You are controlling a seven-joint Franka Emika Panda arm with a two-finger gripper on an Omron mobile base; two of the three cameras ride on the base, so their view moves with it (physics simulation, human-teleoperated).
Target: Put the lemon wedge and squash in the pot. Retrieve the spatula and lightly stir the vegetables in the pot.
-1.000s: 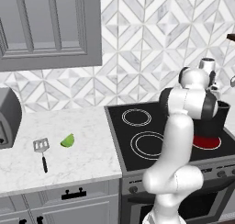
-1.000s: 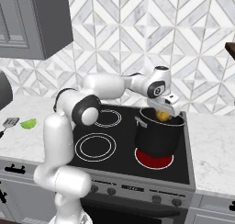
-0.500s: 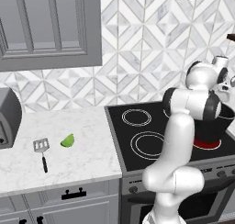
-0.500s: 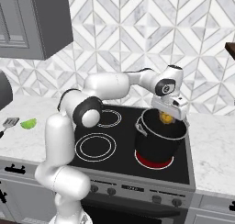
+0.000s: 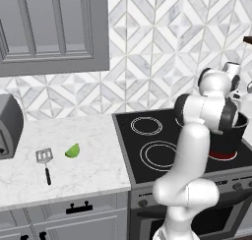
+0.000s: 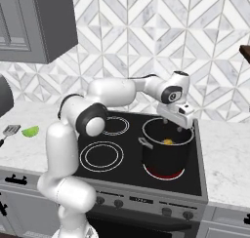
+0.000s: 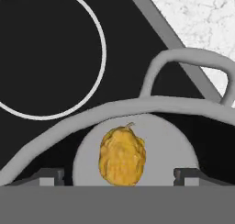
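Observation:
The orange-yellow squash [image 7: 122, 156] lies loose on the floor of the black pot [image 6: 166, 156], also seen as a squash [image 6: 167, 142] in the right base view. My gripper [image 6: 176, 124] hangs open just above the pot's rim [image 7: 137, 103], its fingertips [image 7: 50, 176] spread wide on either side of the squash without touching it. On the marble counter far to the left rest the lemon wedge [image 5: 73, 151] and, beside it, the spatula [image 5: 44, 158] with its black handle toward the front edge.
The pot stands on the front right burner [image 6: 163, 172], which glows red. Two unlit burners [image 6: 100, 155] lie to its left. A grey toaster [image 5: 7, 126] sits at the counter's left end, and a wall cabinet [image 5: 54, 27] hangs above it.
The squash was held between the fingers over the pot; now it is let go and lies on the pot's floor. The hand has shifted slightly right and the fingers have opened.

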